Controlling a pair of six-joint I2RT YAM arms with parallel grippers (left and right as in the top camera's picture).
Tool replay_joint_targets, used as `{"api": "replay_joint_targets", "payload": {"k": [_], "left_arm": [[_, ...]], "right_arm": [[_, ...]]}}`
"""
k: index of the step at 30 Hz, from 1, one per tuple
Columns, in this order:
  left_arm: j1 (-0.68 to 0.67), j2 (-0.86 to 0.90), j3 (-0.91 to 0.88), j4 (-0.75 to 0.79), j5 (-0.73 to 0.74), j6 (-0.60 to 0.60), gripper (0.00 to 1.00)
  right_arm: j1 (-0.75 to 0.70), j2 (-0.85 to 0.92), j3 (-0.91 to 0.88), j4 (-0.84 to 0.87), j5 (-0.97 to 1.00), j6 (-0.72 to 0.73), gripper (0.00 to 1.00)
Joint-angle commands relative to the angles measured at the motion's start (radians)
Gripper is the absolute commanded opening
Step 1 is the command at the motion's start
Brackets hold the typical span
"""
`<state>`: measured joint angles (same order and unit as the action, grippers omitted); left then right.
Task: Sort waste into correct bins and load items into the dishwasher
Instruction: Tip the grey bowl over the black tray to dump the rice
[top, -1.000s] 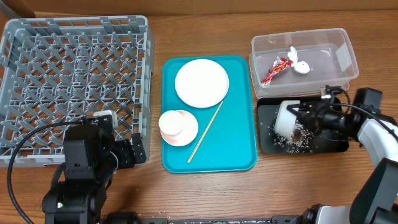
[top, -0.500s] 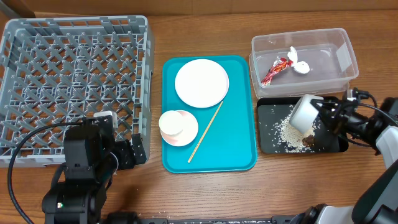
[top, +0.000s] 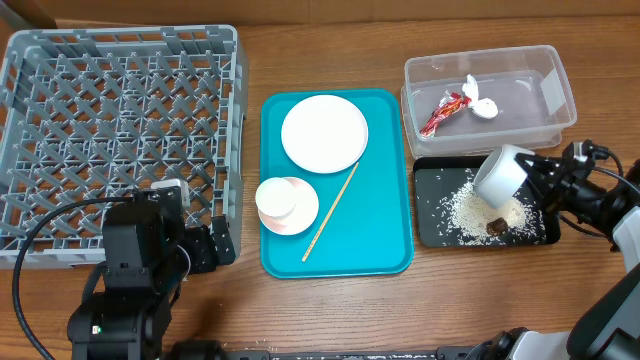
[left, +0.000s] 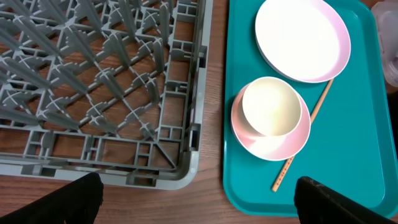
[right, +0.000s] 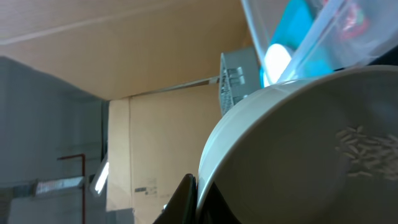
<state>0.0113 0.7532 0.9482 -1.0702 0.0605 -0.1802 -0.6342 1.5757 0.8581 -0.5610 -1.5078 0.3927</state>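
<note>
The right hand is clamped on a white cup. The cup is tipped over and hangs above the black tray at the 3 o'clock side of the desk. A pile of white rice lies on the black tray under the cup. A small brown lump lies at the 5 o'clock edge of the pile. The right wrist camera looks into the cup. A few rice grains are stuck to its inside wall. 2 dark fingers show by the rim.

At 12 o'clock from the black tray, just beside it, is a clear bin. A red wrapper and a small white scrap lie in it.

In the middle of the desk is a teal tray. A white plate sits at its 12 o'clock end. A pink plate sits at 7 o'clock from the white plate, with a small white bowl on it. 1 chopstick lies slanted on the tray, just beside the pink plate.

The gray dish rack fills the 9 o'clock side of the desk, and nothing shows inside it.

The left hand is at 7 o'clock, by the rack's near corner. Its fingers are spread wide apart and hold nothing.
</note>
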Motion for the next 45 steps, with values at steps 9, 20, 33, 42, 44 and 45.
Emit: {"api": "replay_joint_targets", "payload": {"k": [9, 20, 33, 42, 44, 45], "left_arm": [[0.008, -0.002, 0.023, 0.001, 0.012, -0.003, 1.0], [0.008, -0.002, 0.023, 0.004, 0.011, -0.003, 1.0], [0.008, -0.002, 0.023, 0.004, 0.012, -0.003, 1.0], [0.008, -0.002, 0.023, 0.002, 0.011, -0.003, 1.0], [0.008, -0.002, 0.023, 0.002, 0.011, -0.003, 1.0], [0.008, -0.002, 0.023, 0.002, 0.011, -0.003, 1.0]], "right_arm": [[0.006, -0.002, -0.003, -0.005, -0.062, 0.002, 0.04], [0.006, -0.002, -0.003, 0.0, -0.062, -0.007, 0.04], [0.006, -0.002, -0.003, -0.083, 0.151, -0.022, 0.04], [0.034, -0.01, 0.0, -0.046, -0.063, -0.266, 0.04], [0.051, -0.01, 0.0, -0.042, -0.062, -0.266, 0.04], [0.056, -0.01, 0.0, -0.042, -0.062, -0.266, 0.04]]}}
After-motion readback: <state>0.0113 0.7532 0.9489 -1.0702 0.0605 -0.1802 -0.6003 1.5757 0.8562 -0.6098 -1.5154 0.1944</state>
